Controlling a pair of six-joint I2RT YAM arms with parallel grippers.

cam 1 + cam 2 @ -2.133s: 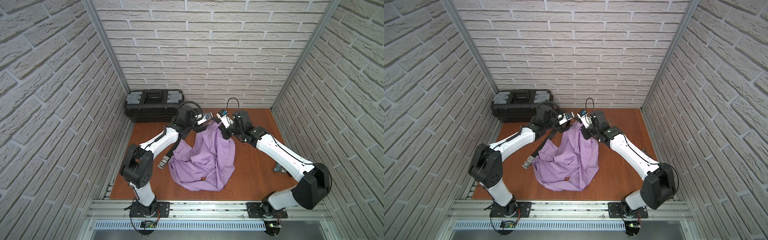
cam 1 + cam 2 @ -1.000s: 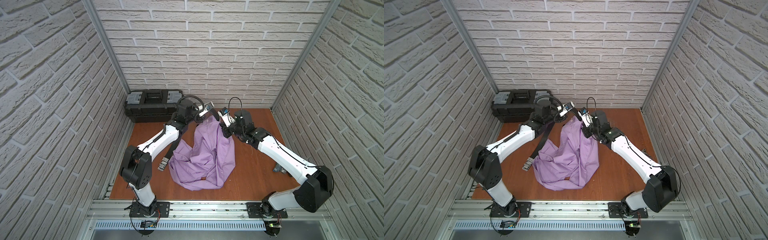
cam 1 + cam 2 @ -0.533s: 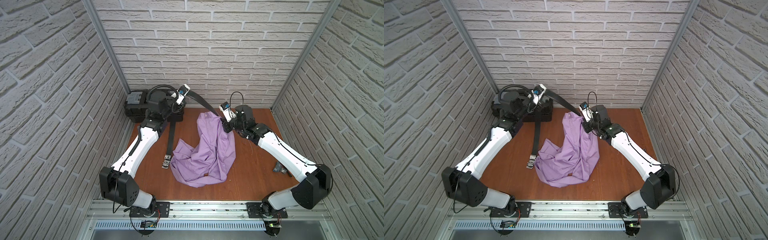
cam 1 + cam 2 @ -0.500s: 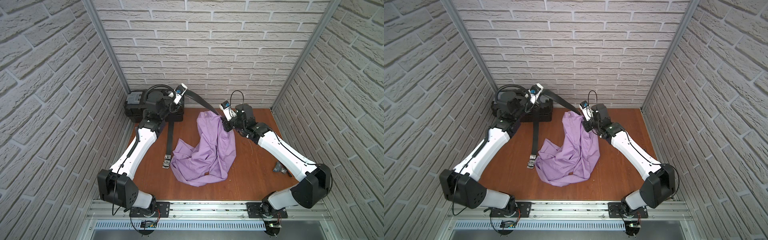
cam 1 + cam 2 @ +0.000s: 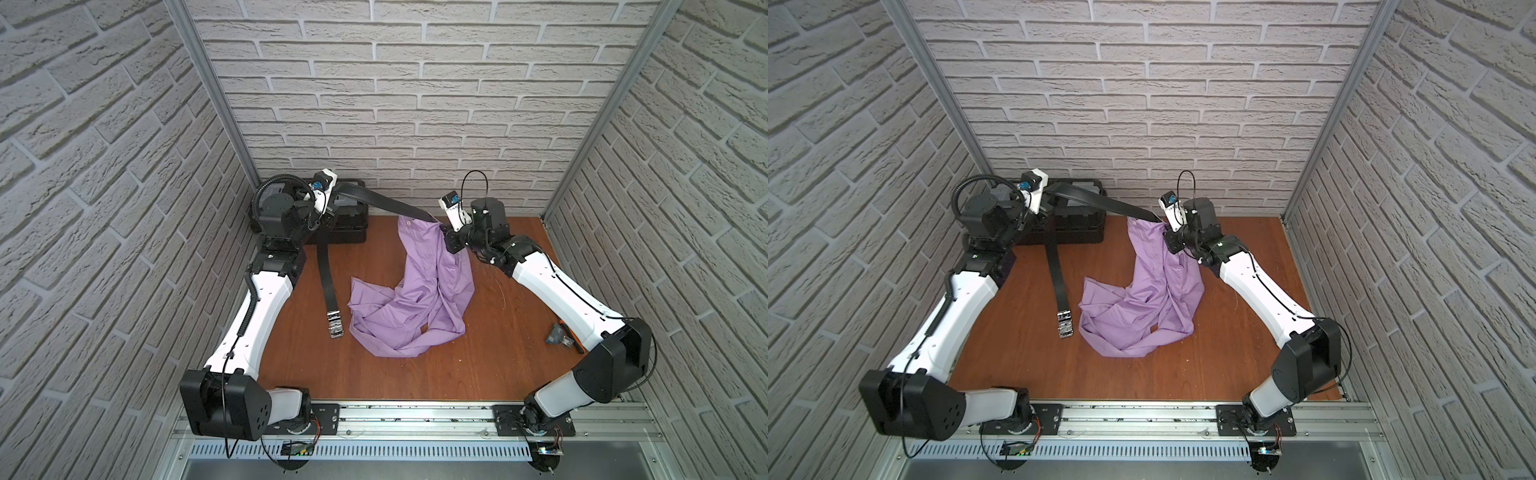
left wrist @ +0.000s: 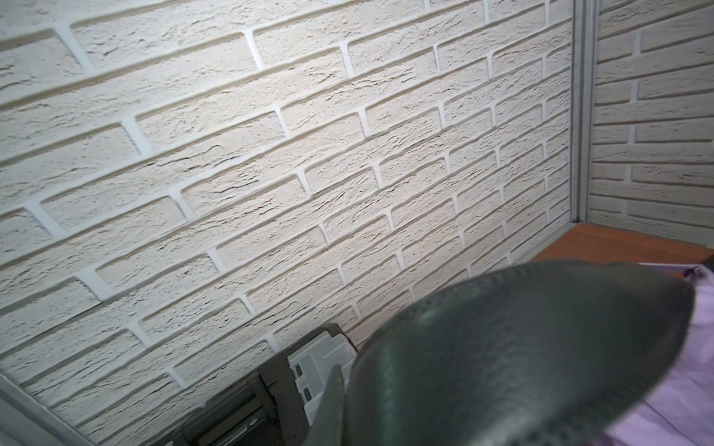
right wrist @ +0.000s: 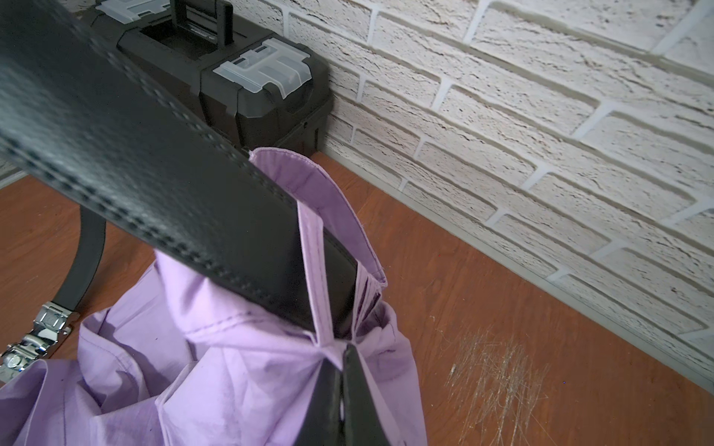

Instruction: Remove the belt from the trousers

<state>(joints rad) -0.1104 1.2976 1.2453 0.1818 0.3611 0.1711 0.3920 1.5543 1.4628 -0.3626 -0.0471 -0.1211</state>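
Both top views give the big picture: the left fingers (image 5: 328, 210) are clamped shut on the belt (image 5: 386, 203) up over the black toolbox (image 5: 353, 226) in the back left corner. The strap runs taut from there across to the raised waist of the trousers (image 5: 415, 291). The other stretch of strap hangs down from that grip and lies on the desk (image 5: 415, 382), with the silver buckle (image 5: 334, 328) just beside the heaped purple cloth. What you can't make out from up there, the right wrist view nails: the strap's tip sits through one belt loop (image 7: 313, 270), and the right fingers (image 7: 361, 401) are pinched fully closed on a bunch of trouser cloth right under that loop. The left wrist view is mostly wall plus a blurry dark slab of strap up close, so it's no help on the grip. The desk is reddish-brown wood, with a patch of fine pale scratches (image 7: 494, 374) near the back wall and a small grey-and-orange tool (image 5: 561, 337) out by the right arm. White brick-pattern walls (image 5: 415, 104) close in three sides, with metal posts (image 5: 210, 83) in the corners.
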